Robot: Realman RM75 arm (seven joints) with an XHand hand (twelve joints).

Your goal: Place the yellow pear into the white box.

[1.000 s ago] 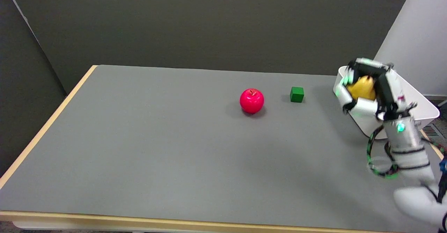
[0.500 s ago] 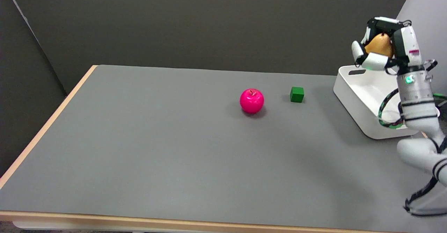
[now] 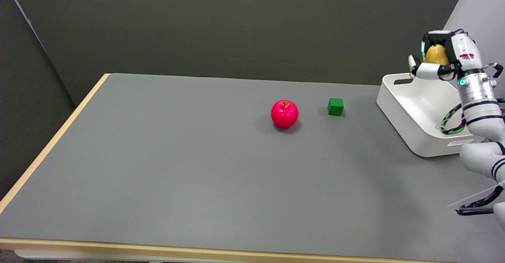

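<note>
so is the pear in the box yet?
Not yet. The pear is held in the right robot hand, raised above the far end of the box. The box's visible interior looks empty.

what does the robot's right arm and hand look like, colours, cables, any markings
The right hand is black and white, with small red marks on its white back. Below it a silvery ribbed wrist carries a glowing green light. The arm is glossy white in rounded segments with thin black bands. A black-and-green braided cable loops beside the wrist; another black cable hangs lower down.

Pear (image 3: 436, 54) mostly hidden by right hand (image 3: 444, 58); arm cut off at rt edge.
</note>
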